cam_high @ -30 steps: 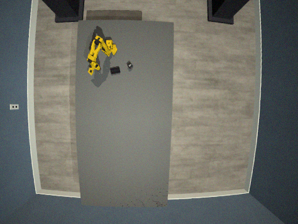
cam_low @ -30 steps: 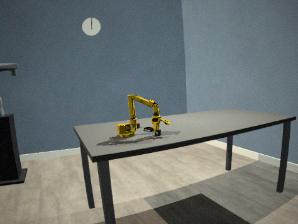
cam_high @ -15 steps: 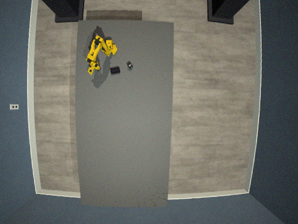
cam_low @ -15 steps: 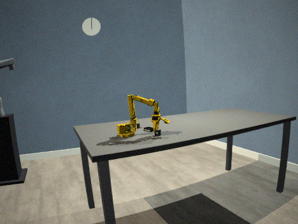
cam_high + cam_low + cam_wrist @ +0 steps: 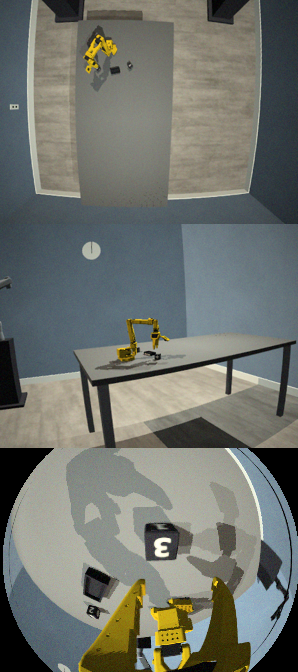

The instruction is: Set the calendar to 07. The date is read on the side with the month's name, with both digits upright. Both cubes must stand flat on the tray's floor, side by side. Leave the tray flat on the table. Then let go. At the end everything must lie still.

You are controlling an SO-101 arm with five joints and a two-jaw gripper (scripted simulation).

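Note:
My gripper point(image 5: 93, 69) point(image 5: 161, 343) point(image 5: 179, 580) is open and empty, raised above the table. A black cube point(image 5: 99, 68) point(image 5: 158, 356) point(image 5: 161, 541) stands on the table, apart from the fingertips. In the wrist view it shows a white 3 upside down; the mark on its foreshortened face is too thin to read. The dark tray point(image 5: 115, 70) point(image 5: 149, 353) point(image 5: 96, 585) lies on the table with no cube seen in it. The month's name cannot be read. A second black cube point(image 5: 129, 65) point(image 5: 138, 350) point(image 5: 93, 611) lies beyond the tray, showing what looks like a 2.
The arm's yellow base point(image 5: 110, 46) point(image 5: 124, 353) point(image 5: 171, 623) stands on the grey table point(image 5: 126, 132) point(image 5: 201, 350). The arm's shadow falls around the nearer cube. The left table edge is close to the gripper in the top view.

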